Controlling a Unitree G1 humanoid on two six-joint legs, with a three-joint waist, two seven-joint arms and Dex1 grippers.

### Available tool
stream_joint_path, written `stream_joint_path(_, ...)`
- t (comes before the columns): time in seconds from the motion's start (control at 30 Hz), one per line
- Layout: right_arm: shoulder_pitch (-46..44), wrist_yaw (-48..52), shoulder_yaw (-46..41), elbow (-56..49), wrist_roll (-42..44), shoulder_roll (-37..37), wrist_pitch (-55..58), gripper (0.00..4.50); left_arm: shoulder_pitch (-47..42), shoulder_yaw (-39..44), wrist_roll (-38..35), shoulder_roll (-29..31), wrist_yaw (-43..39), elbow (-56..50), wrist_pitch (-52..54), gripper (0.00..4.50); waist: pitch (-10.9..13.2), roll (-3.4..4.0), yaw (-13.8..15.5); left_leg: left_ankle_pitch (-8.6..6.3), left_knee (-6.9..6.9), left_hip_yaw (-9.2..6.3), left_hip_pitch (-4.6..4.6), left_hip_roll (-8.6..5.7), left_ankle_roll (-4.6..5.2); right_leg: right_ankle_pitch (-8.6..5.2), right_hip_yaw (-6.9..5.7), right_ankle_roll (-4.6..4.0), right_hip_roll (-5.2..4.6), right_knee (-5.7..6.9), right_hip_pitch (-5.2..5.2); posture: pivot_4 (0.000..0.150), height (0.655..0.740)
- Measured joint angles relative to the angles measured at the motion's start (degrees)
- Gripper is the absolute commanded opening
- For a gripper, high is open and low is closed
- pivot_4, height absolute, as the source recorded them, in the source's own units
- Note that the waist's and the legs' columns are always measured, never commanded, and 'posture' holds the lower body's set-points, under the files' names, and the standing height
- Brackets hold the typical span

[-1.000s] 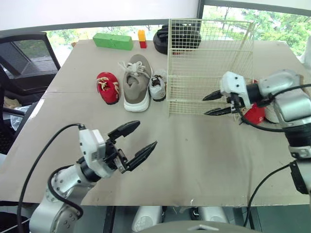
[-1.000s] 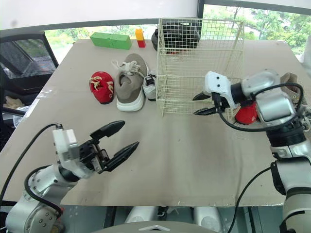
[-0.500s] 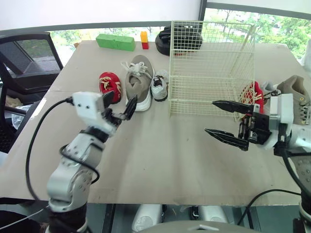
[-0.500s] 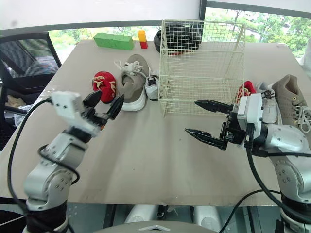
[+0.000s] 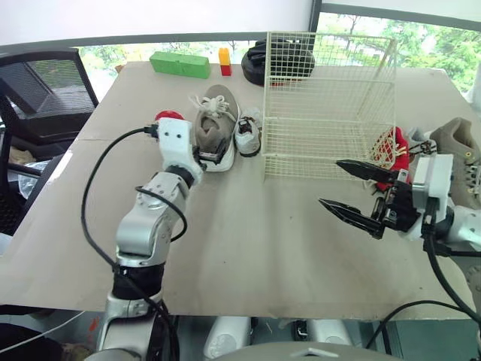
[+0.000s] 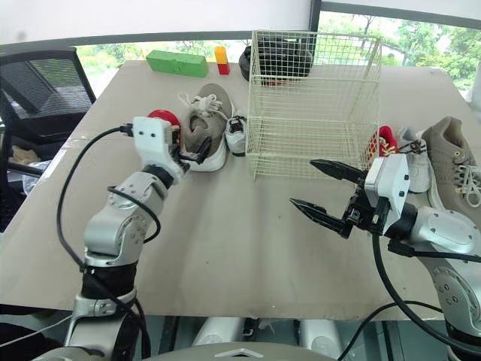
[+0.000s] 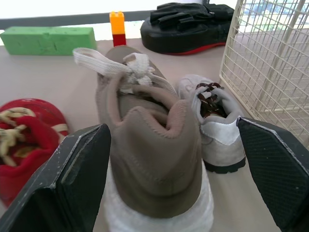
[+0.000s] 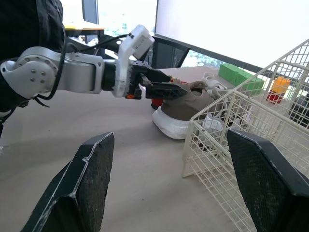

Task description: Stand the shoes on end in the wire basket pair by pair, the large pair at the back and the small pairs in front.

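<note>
The empty cream wire basket [image 5: 328,105] stands at the table's middle back. To its left lie a large tan shoe [image 5: 213,124], a small white shoe [image 5: 246,131] and a small red shoe [image 7: 24,140]. My left gripper [image 7: 171,145] is open, one finger on each side of the tan shoe's heel. To the basket's right lie a small red shoe [image 6: 382,141], a small white shoe [image 6: 415,162] and the other tan shoe [image 6: 453,162]. My right gripper [image 5: 331,182] hovers open and holding nothing in front of the basket's right corner.
A green block [image 5: 179,64], a yellow and red block [image 5: 225,60] and a black pad [image 5: 274,60] sit along the table's far edge behind the shoes and basket. A black office chair [image 5: 45,90] stands off the left side.
My left arm has swung forward from the bare table to the tan shoe's heel, its fingers now straddling it. The right gripper has risen, shifted sideways and opened wider.
</note>
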Motion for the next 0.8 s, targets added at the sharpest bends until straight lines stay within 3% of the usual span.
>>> stream_joint_path(0.37,3.3,-3.4,-1.7,-2.8,0.2,-2.0,-1.7,3.50,-5.1,-1.5,8.1,-3.8,1.0,13.7,-5.1,4.50,0.0,-0.03,0.0,0.00,0.08,0.00,0.01,0.00,0.00,0.00,0.01,0.01,-0.01,0.06,0.01,0.150,0.7400)
stream_joint_path(0.47,3.3,-4.3,-1.7,-3.2,0.0,-2.2,-1.9,3.52,-7.3,-1.5,9.2,-4.6,0.9,18.0,-7.5,3.70,-0.1,-0.05,0.3,0.00,0.19,-0.04,0.01,0.00,0.00,0.00,-0.04,0.01,-0.02,0.11,0.07,0.150,0.7400)
stream_joint_path(0.53,3.4,-4.7,-1.7,-3.2,0.0,-2.6,-2.2,3.52,-8.0,-1.7,10.0,-5.3,0.4,20.8,-9.7,2.88,-0.1,-0.04,0.4,0.00,0.30,-0.07,0.02,0.00,0.01,0.00,-0.06,0.01,-0.02,0.15,0.11,0.150,0.7400)
stream_joint_path(0.7,3.4,-5.6,-1.2,-3.2,-0.8,-3.1,-2.5,3.52,-8.8,-1.6,10.8,-6.0,0.0,24.0,-12.7,1.35,-0.1,-0.04,0.8,-0.01,0.56,-0.18,0.03,0.01,0.03,0.00,-0.18,0.01,0.00,0.19,0.24,0.150,0.7400)
stream_joint_path(0.8,3.3,-5.9,0.1,-3.2,-1.2,-3.1,-2.5,3.52,-8.8,-1.5,11.3,-6.4,0.4,24.6,-13.4,0.91,-0.1,-0.04,1.1,-0.01,0.60,-0.18,0.03,0.01,0.03,0.00,-0.18,0.01,0.00,0.19,0.26,0.150,0.7400)
